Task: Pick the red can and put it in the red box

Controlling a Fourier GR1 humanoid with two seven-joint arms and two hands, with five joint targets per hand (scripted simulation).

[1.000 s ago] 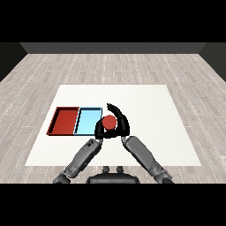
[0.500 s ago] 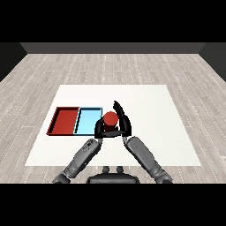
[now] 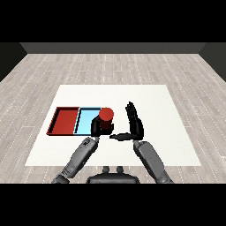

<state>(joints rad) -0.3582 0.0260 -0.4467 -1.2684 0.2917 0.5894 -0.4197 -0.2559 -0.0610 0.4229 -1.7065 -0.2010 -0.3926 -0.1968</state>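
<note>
two hands were seen close to the red can (image 3: 106, 117), and the coming move was judged to turn on which of them had it and which way the target lay from there. the can was held upright above the white table (image 3: 176, 132), its long axis vertical, just beside the right edge of the light blue tray (image 3: 88, 119) and possibly overlapping that edge in the view; whether its base touched the tray rim could not be told. the left hand (image 3: 96, 128) was seen pressed against the can's near-left side with its fingers curled about the lower body, so it was taken to be grasping the can. the right hand (image 3: 133, 122) was held apart from the can, to its right, with its fingers straight and pointing away up the table and its thumb stretched leftward toward the can without reaching it; it was released and held nothing. the left hand was therefore plainly the nearer one, already in contact, while a visible gap of table was left between the can and the right hand's fingers. the red tray (image 3: 66, 121) lay further to the left, touching the light blue tray along their shared wall, so the can was separated from its target by the whole blue tray. it was judged that a leftward carry across the blue tray would be called for, with the can already raised and nothing yet placed in the red tray.
</note>
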